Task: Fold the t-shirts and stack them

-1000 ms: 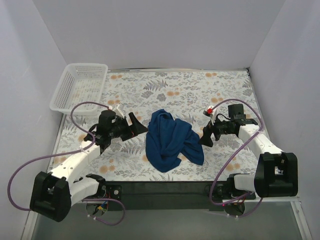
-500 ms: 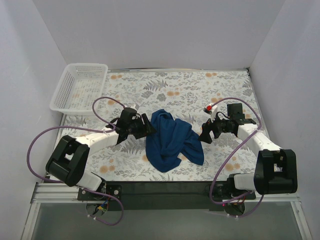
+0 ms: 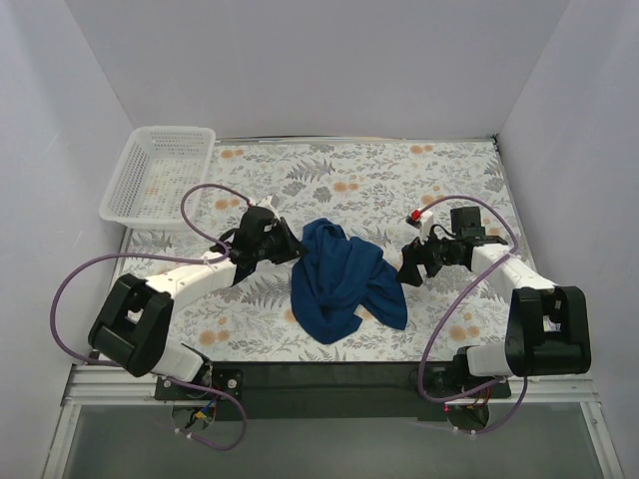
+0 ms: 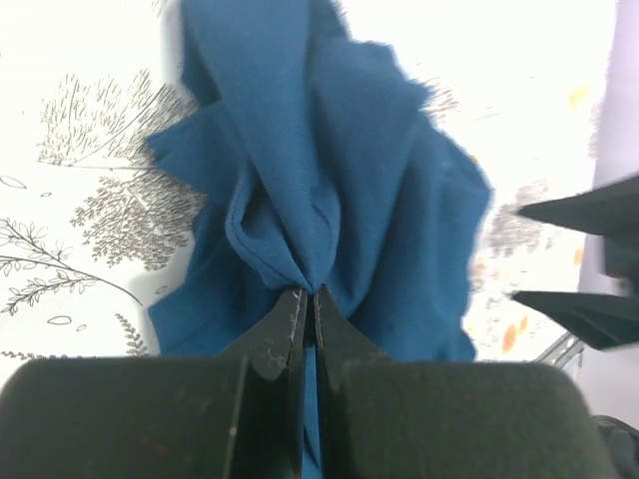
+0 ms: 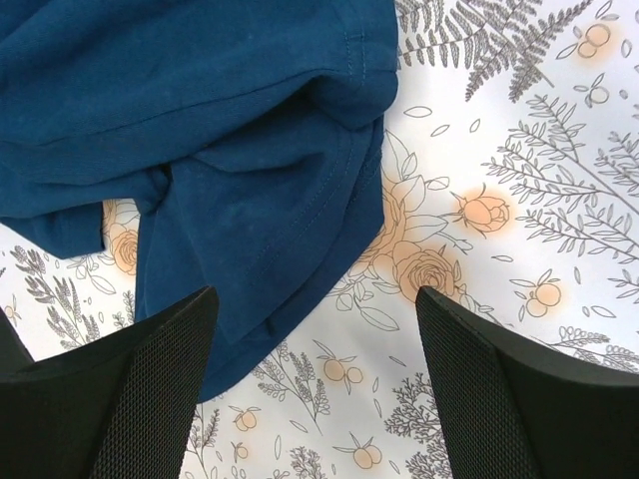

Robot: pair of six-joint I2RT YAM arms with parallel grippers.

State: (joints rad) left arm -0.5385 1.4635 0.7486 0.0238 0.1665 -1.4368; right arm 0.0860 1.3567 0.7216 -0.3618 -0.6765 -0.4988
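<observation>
— Where do we find the shirt?

— We see one blue shirt (image 3: 344, 279) crumpled in a heap at the middle of the flowered table (image 3: 399, 180), between the two arms. It is unfolded, with loose layers lying over one another.

— And the left gripper (image 4: 308, 299)?

— Clenched. In its wrist view we see both tips pressed together with a pinch of blue cloth caught between them, at the heap's left edge. The cloth gathers into creases that run toward the tips.

— The right gripper (image 5: 315, 299)?

— Released. We see its fingers (image 5: 150, 379) spread wide at the shirt's right edge, with a stitched hem and bare floral table showing between them. We cannot tell whether the tips touch the cloth.

— Anything else we can name?

— A white basket (image 3: 160, 175) sits at the far left corner of the table, well apart from the shirt.
</observation>
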